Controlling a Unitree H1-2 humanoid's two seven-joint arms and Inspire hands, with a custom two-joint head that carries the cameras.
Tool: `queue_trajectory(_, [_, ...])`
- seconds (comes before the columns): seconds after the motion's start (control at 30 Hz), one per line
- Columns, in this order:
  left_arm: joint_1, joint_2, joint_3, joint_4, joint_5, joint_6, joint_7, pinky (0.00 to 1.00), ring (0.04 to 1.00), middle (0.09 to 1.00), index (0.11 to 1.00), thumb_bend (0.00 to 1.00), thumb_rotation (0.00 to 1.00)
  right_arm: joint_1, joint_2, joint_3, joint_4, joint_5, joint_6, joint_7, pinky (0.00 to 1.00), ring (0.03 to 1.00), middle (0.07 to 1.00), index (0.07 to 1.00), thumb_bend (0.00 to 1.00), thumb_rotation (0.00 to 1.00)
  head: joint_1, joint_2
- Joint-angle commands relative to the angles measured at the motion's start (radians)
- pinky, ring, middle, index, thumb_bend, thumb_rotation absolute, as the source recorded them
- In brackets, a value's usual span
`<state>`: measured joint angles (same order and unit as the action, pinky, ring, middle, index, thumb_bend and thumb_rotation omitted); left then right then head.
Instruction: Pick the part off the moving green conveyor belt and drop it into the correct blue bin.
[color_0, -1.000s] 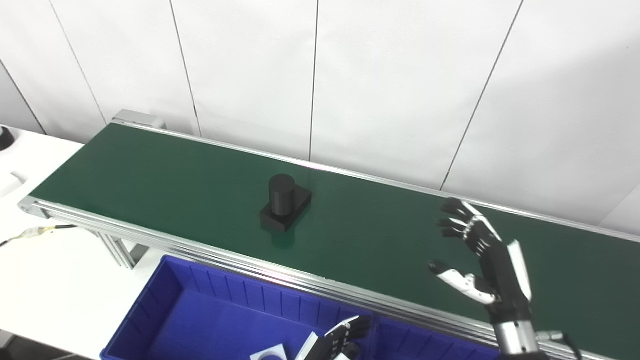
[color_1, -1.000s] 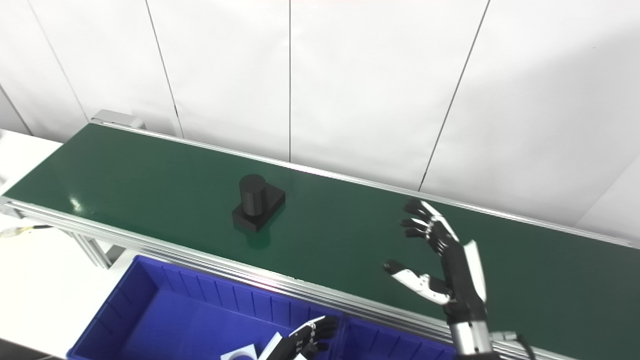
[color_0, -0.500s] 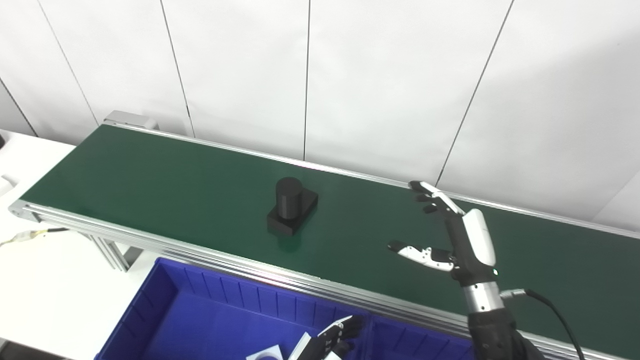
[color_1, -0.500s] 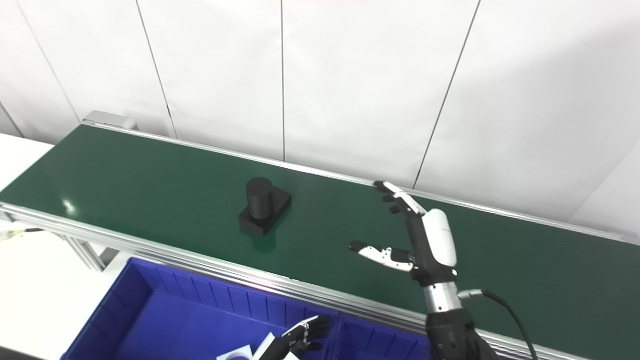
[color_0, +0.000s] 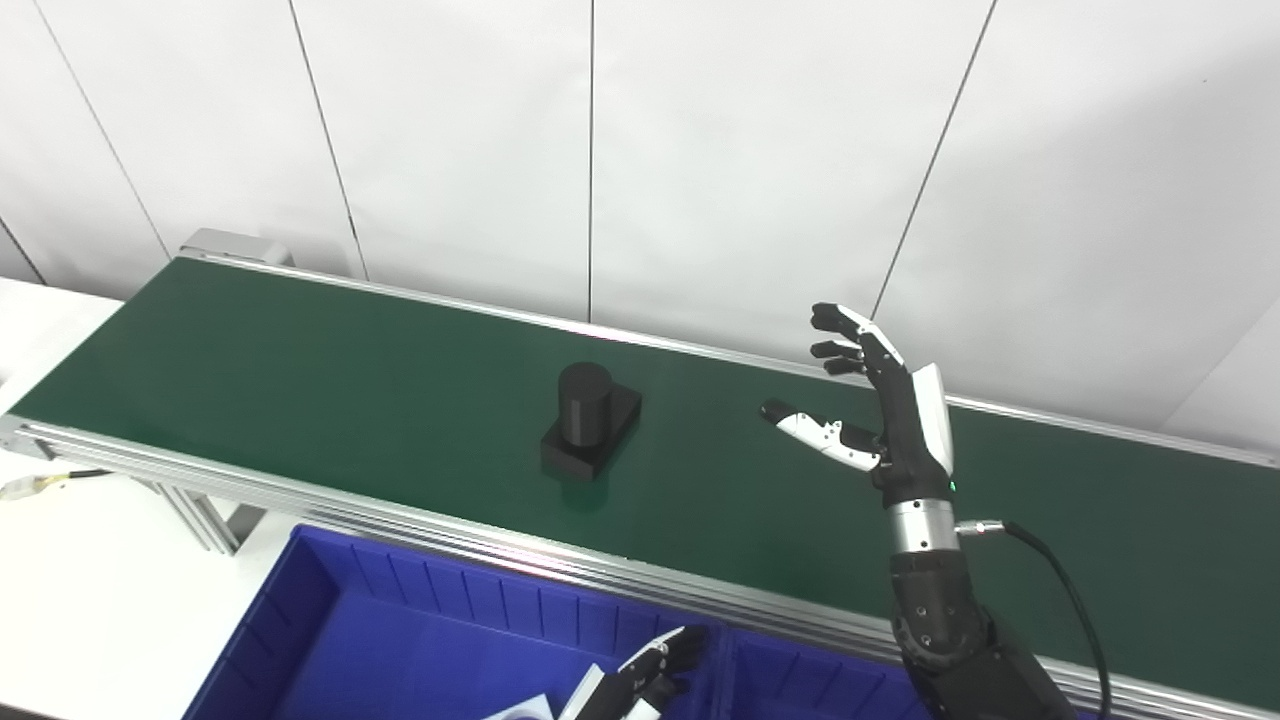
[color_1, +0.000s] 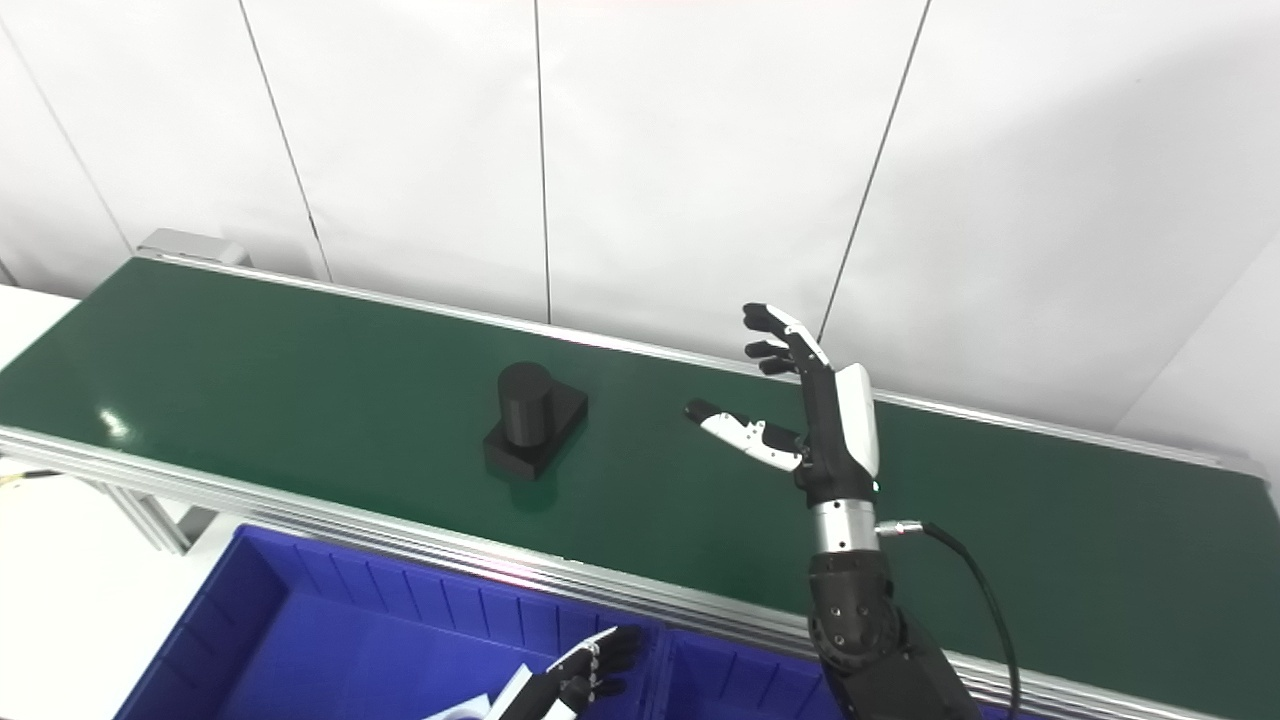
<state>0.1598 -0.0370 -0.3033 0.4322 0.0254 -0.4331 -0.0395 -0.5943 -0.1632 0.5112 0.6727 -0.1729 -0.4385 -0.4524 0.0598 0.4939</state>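
Observation:
A black part (color_0: 590, 421), a short cylinder standing on a rectangular base, rides near the middle of the green conveyor belt (color_0: 300, 370). My right hand (color_0: 880, 410) is raised above the belt to the right of the part, open, fingers spread upward and thumb pointing toward the part, well apart from it. My left hand (color_0: 640, 678) shows its fingers and part of its back at the bottom edge, over the blue bin (color_0: 400, 620); I cannot tell whether it is open or shut.
A second blue bin compartment (color_0: 800, 680) lies right of the divider. A white piece (color_0: 520, 708) peeks at the bottom edge inside the left bin. The belt has aluminium side rails (color_0: 400, 515). A white wall stands behind; a white table (color_0: 70, 600) lies at left.
My right hand has risen and moved left and farther over the belt, toward the part. The part has drifted slightly right along the belt. The view has shifted a little.

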Motion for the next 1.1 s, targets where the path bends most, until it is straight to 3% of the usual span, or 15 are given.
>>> queue_trajectory(0.0, [-0.010,-0.008,-0.002,-0.025,-0.002,-0.037,-0.009,0.88,0.909,0.906,0.884,0.75,0.99,-0.050,0.003,-0.024,-0.004,-0.002,-0.031,0.021,0.61,0.688,0.779,0.792,0.74,0.38,0.000,0.002])
queue_trajectory(0.4, [-0.006,-0.006,0.017,-0.032,-0.017,-0.037,-0.040,0.90,0.912,0.908,0.888,0.74,0.99,-0.075,0.038,-0.060,0.076,-0.042,-0.031,0.067,0.59,0.685,0.798,0.797,0.74,0.36,-0.038,0.002])
queue_trajectory(0.57, [-0.011,-0.005,0.024,-0.024,-0.015,-0.037,-0.041,0.89,0.911,0.908,0.892,0.75,0.99,-0.102,0.050,-0.081,0.126,-0.055,-0.031,0.129,0.59,0.678,0.791,0.809,0.78,0.44,-0.044,-0.001])
queue_trajectory(0.7, [-0.006,-0.004,0.023,-0.031,-0.011,-0.037,-0.039,0.90,0.915,0.910,0.893,0.75,1.00,-0.129,0.056,-0.081,0.172,-0.096,-0.031,0.161,0.66,0.659,0.747,0.802,0.81,0.46,-0.049,0.000])
queue_trajectory(0.83, [-0.006,-0.001,0.021,-0.032,-0.008,-0.037,-0.036,0.91,0.920,0.914,0.896,0.76,1.00,-0.157,0.063,-0.060,0.223,-0.137,-0.031,0.158,0.57,0.655,0.762,0.794,0.81,0.45,-0.049,-0.003])
queue_trajectory(1.07, [-0.006,0.000,0.014,-0.030,0.004,-0.037,-0.018,0.91,0.919,0.911,0.894,0.79,1.00,-0.183,0.081,-0.041,0.293,-0.165,-0.031,0.145,0.55,0.647,0.760,0.800,0.80,0.47,-0.047,-0.005])
